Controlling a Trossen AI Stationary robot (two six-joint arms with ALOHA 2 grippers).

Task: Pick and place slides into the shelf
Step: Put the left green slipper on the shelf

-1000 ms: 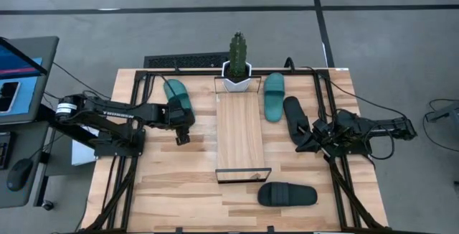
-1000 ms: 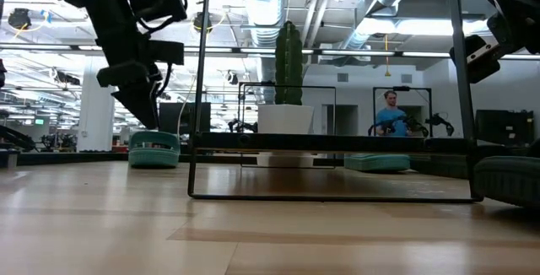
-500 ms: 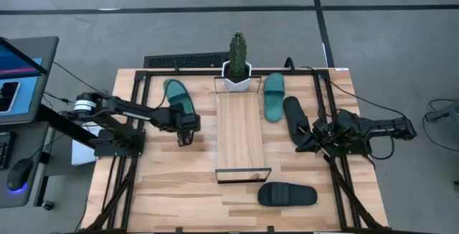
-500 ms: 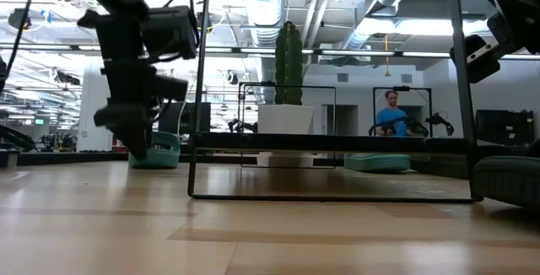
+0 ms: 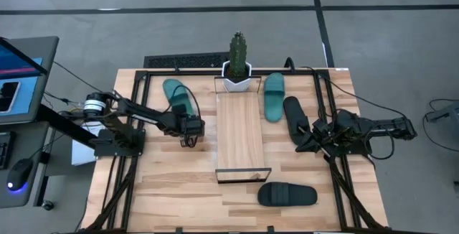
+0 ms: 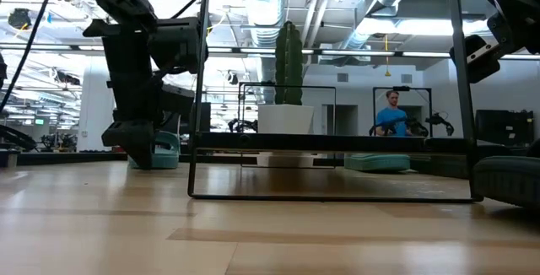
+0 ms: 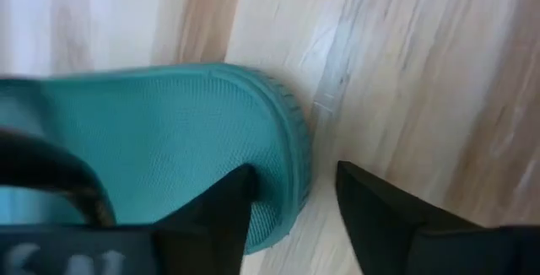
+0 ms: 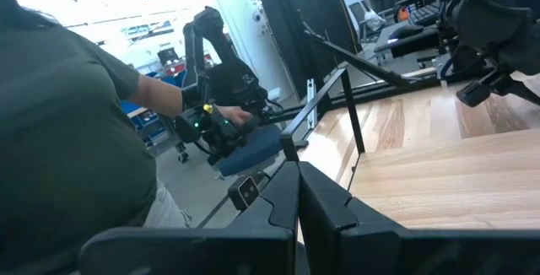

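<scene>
Bench (image 5: 172,184) is light wood planks with a black metal frame around the edges, on a grey concrete floor (image 5: 179,26) with dark seam lines. Shelf (image 5: 240,130) runs near-to-far down the bench centre, nothing on it; its near wire frame (image 6: 333,89) fills the low view. White cactus pot (image 5: 237,76) sits at the shelf's far end.

Slides: one teal slide (image 5: 177,94) far-left of the shelf, second teal slide (image 5: 274,94) just right of the shelf's far end, black slide (image 5: 295,118) right of that, angled, another black slide (image 5: 287,194) near-right, lying crosswise past the shelf's near end. All four are on the bench.

Left gripper (image 5: 189,137) is down at the near end of the far-left teal slide. In the left wrist view the fingers (image 7: 380,216) are parted and straddle the slide's rim, one over the footbed, one outside on the wood; not closed on it.

Right gripper (image 5: 307,139) is parked at the right edge, beside the angled black slide; fingers pressed together in the right wrist view, holding nothing.

Room: open lab hall, ceiling ducts and strip lights. A person in a blue top (image 6: 391,115) is at the far back, and a person in a dark green shirt (image 8: 67,132) stands close by the near side. Laptop (image 5: 18,76) sits on a stand left of the bench.
</scene>
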